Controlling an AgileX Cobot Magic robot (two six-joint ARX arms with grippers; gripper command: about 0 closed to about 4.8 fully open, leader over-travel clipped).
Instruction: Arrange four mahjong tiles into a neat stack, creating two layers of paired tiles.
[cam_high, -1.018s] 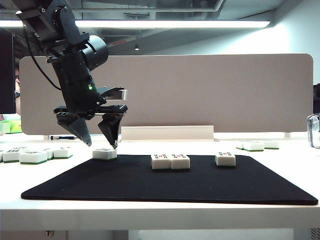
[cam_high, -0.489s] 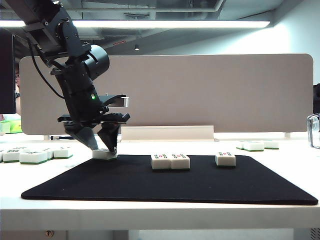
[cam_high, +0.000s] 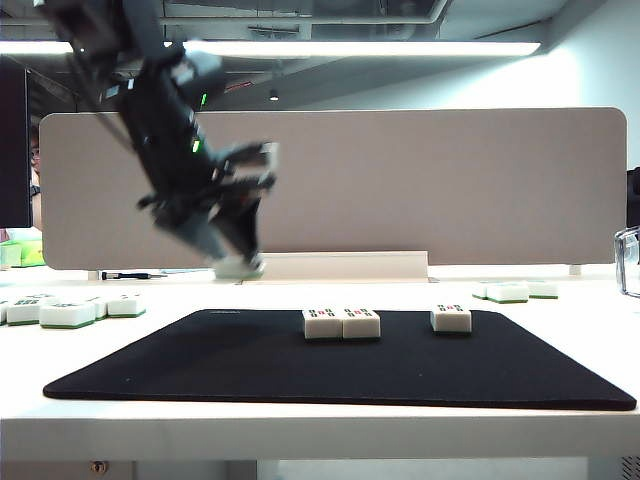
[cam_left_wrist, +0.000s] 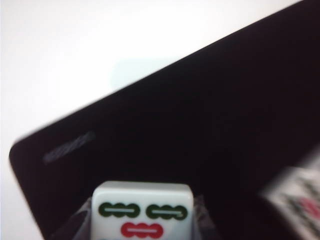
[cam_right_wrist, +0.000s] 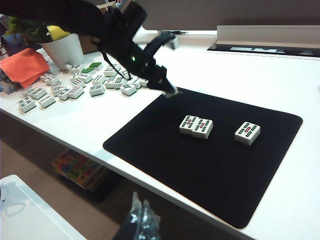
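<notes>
The left gripper (cam_high: 238, 262) grips a tile (cam_left_wrist: 142, 210), lifted above the mat (cam_high: 250, 370). The right gripper (cam_right_wrist: 141, 220) hangs beyond the table (cam_high: 300, 425) edge, jaws shut.

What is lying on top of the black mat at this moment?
On the black mat lie a pair of touching tiles and a single tile. The left gripper holds a fourth tile above it. The right gripper is empty.

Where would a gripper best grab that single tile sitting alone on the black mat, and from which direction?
Probably from straight above, closing on its two long side faces. The lone tile lies flat and face up on the black mat, well apart from the paired tiles, so both sides are free. The left gripper holds its own tile by its two short ends.
</notes>
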